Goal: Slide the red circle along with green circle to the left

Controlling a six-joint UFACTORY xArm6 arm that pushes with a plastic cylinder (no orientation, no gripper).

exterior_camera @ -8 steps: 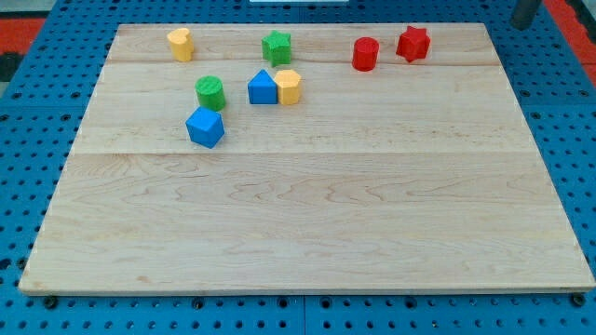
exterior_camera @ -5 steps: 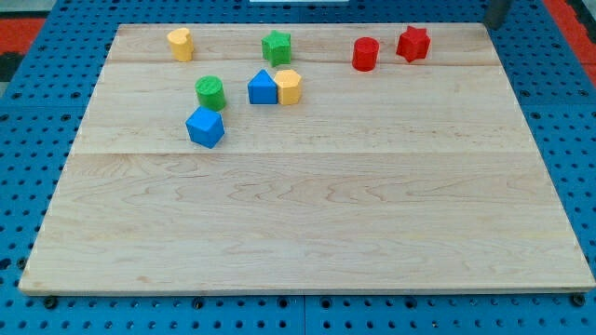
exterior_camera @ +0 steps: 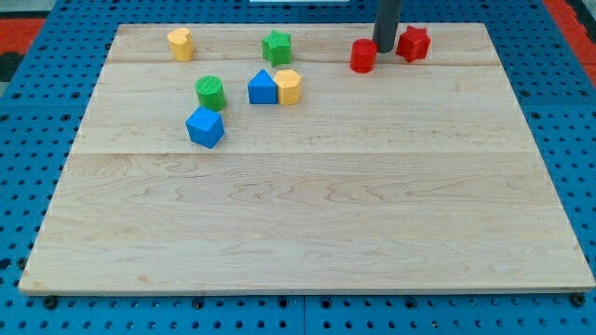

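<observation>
My tip (exterior_camera: 385,50) sat between red circle (exterior_camera: 363,56) and red star (exterior_camera: 413,43), touching circle's right edge; green circle (exterior_camera: 210,92) well left; plain rod tool, held nothing

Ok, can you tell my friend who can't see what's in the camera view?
My tip sits between the red circle and the red star near the wooden board's top. The green circle sits far to the view's left among other blocks.

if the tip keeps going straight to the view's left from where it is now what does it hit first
Most likely the red circle: my tip sits right beside it, between it and the red star. Whether they already touch is unclear.
</observation>
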